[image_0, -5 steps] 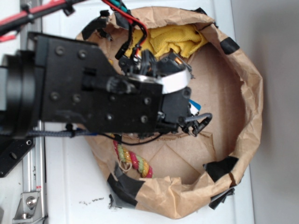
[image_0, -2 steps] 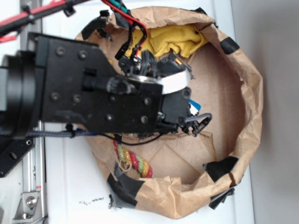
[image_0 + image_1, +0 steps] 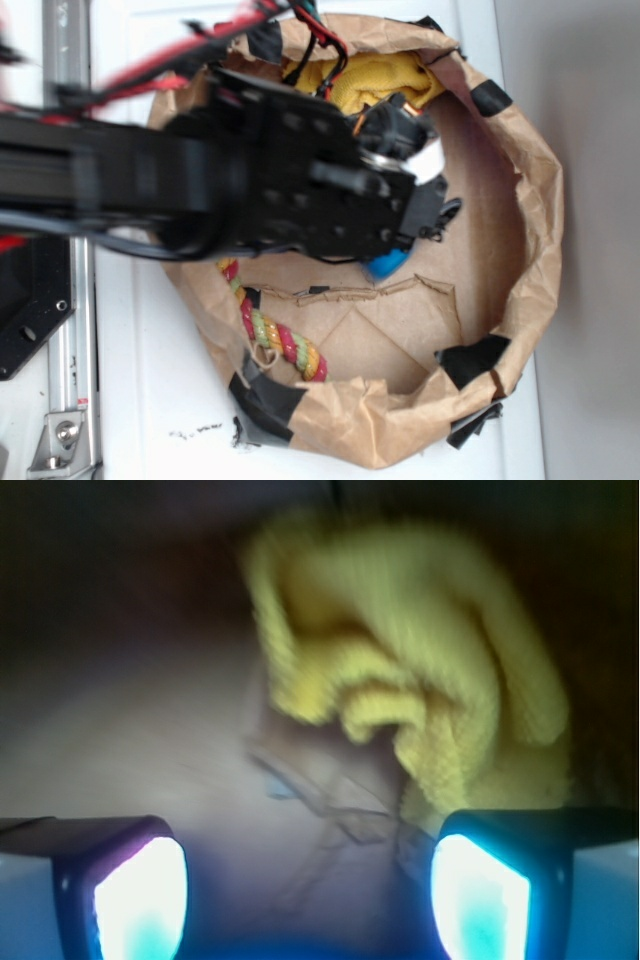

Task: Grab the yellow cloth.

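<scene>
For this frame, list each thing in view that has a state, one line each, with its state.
mustard-yellow terry cloth: crumpled in folds, lying free, not gripped.
gripper: open, nothing between its fingers, cloth ahead of it.
red-yellow-green braided rope: lying loose by the bin's taped edge, untouched.
blue object: mostly hidden under the arm; state cannot be told.
brown paper bin: open-topped, rim crumpled, patched with black tape.

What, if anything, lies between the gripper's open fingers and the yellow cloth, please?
Nothing: in the wrist view only bare brown paper separates the gripper from the yellow cloth.
</scene>
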Robot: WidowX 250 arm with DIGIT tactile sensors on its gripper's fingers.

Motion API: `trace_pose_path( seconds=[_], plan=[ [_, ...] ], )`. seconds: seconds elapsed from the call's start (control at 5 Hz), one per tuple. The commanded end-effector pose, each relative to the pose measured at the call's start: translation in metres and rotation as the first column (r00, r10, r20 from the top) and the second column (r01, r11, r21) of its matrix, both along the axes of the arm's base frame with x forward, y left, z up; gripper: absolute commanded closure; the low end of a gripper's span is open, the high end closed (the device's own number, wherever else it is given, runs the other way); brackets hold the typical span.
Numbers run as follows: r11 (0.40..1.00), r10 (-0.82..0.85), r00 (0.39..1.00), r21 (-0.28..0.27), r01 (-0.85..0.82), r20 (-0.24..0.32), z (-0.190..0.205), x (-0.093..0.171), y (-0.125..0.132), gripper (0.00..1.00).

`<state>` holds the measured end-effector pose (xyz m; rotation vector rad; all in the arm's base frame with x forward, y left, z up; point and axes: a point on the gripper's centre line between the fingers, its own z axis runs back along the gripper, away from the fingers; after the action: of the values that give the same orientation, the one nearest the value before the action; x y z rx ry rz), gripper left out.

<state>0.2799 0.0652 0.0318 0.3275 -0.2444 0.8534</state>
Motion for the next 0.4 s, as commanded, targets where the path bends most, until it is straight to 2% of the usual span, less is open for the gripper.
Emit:
trace_pose_path(
  seconds=[0.0,0.2],
  plan=[
    [0.995,0.090,0.996,0.052,-0.091,0.007,0.0022,0.0118,0.0540,0.00],
    [0.995,0.081,0.997,0.061,-0.080,-0.019,0.0023,0.0083,0.0618,0.00]
  ],
)
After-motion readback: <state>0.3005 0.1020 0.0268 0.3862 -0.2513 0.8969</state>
